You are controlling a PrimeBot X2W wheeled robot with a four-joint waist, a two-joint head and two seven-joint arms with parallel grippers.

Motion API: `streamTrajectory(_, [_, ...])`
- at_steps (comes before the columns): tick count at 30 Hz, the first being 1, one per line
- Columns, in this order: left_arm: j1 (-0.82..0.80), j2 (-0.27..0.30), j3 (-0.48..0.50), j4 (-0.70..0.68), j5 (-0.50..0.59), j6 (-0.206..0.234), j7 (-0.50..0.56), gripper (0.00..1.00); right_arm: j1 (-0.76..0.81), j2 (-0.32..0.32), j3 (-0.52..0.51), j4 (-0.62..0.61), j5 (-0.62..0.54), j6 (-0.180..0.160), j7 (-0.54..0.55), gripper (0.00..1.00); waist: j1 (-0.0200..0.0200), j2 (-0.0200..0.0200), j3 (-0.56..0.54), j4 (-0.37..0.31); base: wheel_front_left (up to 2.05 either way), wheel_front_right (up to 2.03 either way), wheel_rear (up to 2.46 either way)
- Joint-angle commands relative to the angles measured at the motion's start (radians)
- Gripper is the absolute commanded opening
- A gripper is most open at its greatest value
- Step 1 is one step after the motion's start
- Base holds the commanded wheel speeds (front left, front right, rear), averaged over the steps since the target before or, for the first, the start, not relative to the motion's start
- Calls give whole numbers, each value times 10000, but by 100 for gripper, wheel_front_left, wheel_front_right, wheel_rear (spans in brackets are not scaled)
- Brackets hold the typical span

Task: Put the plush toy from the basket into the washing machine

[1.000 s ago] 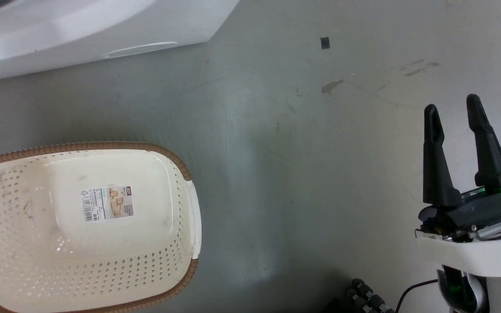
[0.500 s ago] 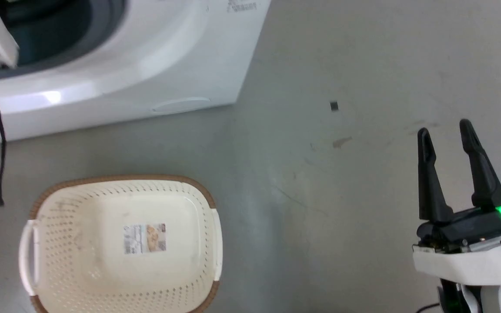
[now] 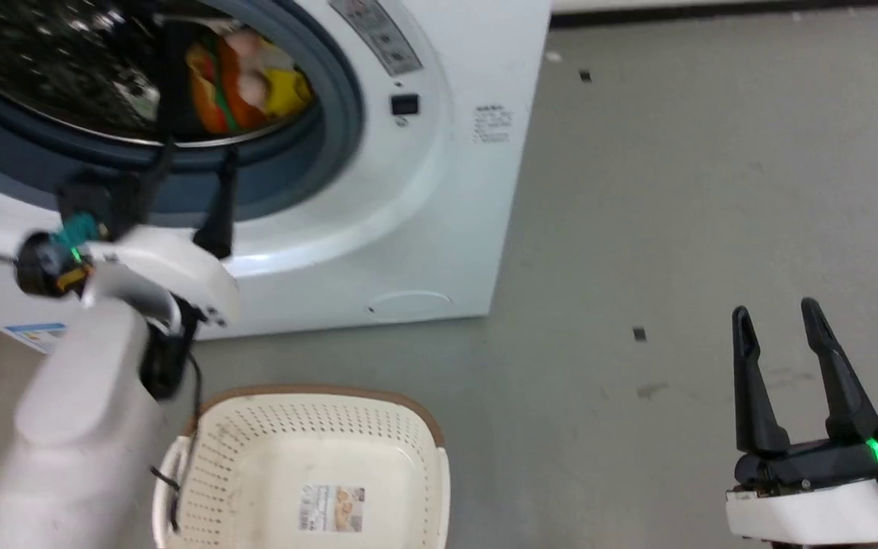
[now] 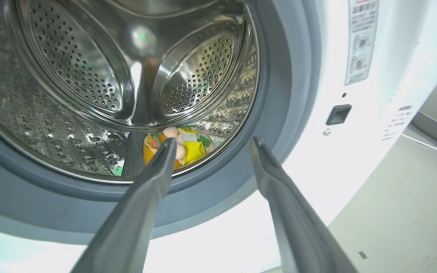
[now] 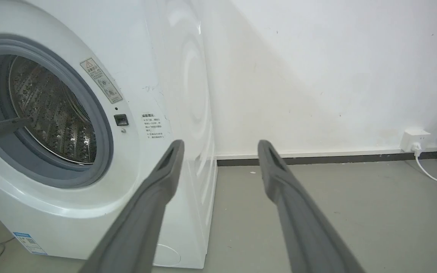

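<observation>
View change: the head camera has lifted since a second ago. Then it showed the basket and just the bottom edge of the washing machine (image 3: 424,198); now the round opening is at the upper left.
Plush toy (image 3: 245,84): inside the steel drum, lying on its lower part, yellow and orange – the earlier pictures did not show it.
Basket (image 3: 424,427): at the bottom edge left of centre, on the floor before the machine, with just its label (image 3: 331,508) inside, as before.
Left gripper (image 4: 214,141): newly in the head view at the left. Its jaws are spread at the mouth of the drum with nothing between them, and the toy lies beyond the tips.
Right gripper (image 3: 774,309): lower right, as before, jaws spread and holding nothing.
Floor (image 3: 675,191): grey and smooth with faint stains and a small dark square mark (image 3: 639,334).
Room: white wall (image 5: 336,76), dark skirting (image 5: 317,159), and at the far right a white socket (image 5: 414,138) with a white cable (image 5: 434,176).
</observation>
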Motion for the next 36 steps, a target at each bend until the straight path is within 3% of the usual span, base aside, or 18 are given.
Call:
streamTrajectory(1, [531, -95, 104, -364, 12, 203, -91, 100, 186, -1, -23, 38, 6, -7, -44, 100, 2, -1, -746, 624, 0, 0, 0])
streamTrajectory(12, [5336, -966, 1374, -4424, 588, 1536, -125, 100, 733, -1, -60, 179, -94, -7, -44, 100, 2, -1, -1620, 1199, 0, 0, 0])
streamTrajectory(20, [7320, -1583, 1372, -4952, 1197, 1415, -127, 100, 1169, -1, -37, 411, -29, -7, -44, 100, 2, -1, -1953, 1349, 0, 0, 0])
streamTrajectory(34, [7894, -2522, 2045, -4898, 2435, 888, -127, 100, 1338, -1, -51, 957, -26, -7, -44, 100, 2, -1, -1986, 1329, 0, 0, 0])
streamTrajectory(35, [7794, -2515, 2025, -4857, 2417, 897, -67, 0, 1232, 2, -52, 942, -57, 0, 4, 0, 2, -1, -1987, 1331, 0, 0, 0])
streamTrajectory(36, [7791, -2517, 2029, -4852, 2418, 895, -64, 0, 1229, 0, -50, 942, -57, 0, 7, 0, 2, -1, -1989, 1331, 0, 0, 0])
